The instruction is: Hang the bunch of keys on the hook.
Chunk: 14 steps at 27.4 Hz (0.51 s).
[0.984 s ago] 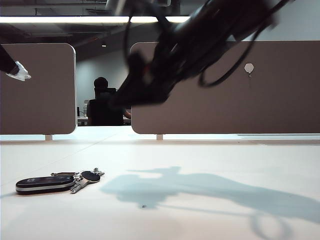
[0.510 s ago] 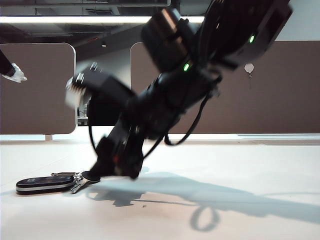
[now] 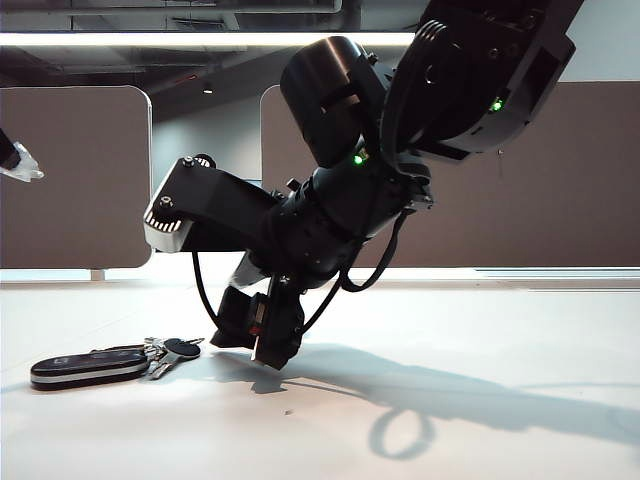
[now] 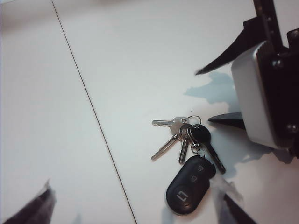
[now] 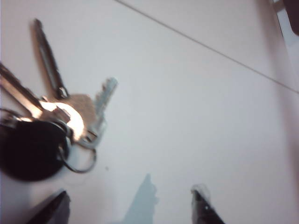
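Note:
The bunch of keys (image 3: 95, 365) lies flat on the white table at the left: a black fob (image 4: 189, 189) with small silver keys (image 5: 70, 116) fanned from its ring. My right gripper (image 3: 262, 345) is down at the table just right of the ring, tilted towards it. It stands open (image 5: 128, 210) over bare table, the keys just ahead of one finger. My left gripper (image 3: 15, 160) hangs open (image 4: 133, 212) high at the left edge, well above the keys. The right arm hides the hook.
Two brown panels (image 3: 570, 200) (image 3: 70, 180) stand along the table's far edge with a gap between them. The right arm's elbow and cables (image 3: 400, 150) fill the middle of the exterior view. A thin seam (image 4: 93, 112) runs across the tabletop.
The right arm has swung down from above the table and brought its gripper to the surface beside the key ring. The keys and the left gripper have moved only slightly.

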### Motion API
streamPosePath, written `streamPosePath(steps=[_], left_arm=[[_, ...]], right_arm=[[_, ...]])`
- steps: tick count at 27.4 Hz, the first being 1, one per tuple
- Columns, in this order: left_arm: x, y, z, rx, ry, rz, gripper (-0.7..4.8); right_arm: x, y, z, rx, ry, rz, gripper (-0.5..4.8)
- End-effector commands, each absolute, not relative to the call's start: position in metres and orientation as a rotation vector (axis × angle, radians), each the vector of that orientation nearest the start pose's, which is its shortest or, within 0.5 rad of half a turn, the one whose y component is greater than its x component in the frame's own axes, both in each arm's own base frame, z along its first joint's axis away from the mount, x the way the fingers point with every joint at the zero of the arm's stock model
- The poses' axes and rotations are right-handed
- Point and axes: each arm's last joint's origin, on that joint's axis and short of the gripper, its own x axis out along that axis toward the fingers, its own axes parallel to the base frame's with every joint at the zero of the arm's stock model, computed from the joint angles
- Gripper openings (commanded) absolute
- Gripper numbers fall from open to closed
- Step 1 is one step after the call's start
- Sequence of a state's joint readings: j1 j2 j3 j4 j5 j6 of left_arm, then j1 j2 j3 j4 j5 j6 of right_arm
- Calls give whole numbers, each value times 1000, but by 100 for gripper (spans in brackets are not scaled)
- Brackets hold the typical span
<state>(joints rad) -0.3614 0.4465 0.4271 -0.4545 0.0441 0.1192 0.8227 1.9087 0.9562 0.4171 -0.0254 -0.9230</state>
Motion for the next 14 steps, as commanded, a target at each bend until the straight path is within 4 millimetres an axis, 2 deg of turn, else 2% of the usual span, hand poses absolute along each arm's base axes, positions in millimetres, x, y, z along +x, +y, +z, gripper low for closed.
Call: streamPosePath(steps=[1, 4, 6, 9, 10, 11, 14], left_arm=[[106, -41, 231, 191, 445, -426, 479], [105, -41, 230, 192, 456, -426, 479], [105, -41, 229, 193, 463, -426, 479], [105, -41, 229, 194, 464, -426, 479], [105, -41, 229, 194, 465, -426, 479], [105, -41, 229, 194, 465, -426, 479], [105, -41, 229, 194, 464, -426, 479]], right_arm=[[259, 285, 135, -1032, 59, 1081, 331], [260, 285, 127, -1040, 74, 1078, 329], [261, 285, 125, -1043, 83, 1079, 286], [261, 285, 123, -1046, 90, 1078, 108], [261, 285, 123, -1046, 90, 1079, 76], [261, 285, 123, -1045, 88, 1078, -3], [261, 285, 123, -1043, 82, 1076, -6]])
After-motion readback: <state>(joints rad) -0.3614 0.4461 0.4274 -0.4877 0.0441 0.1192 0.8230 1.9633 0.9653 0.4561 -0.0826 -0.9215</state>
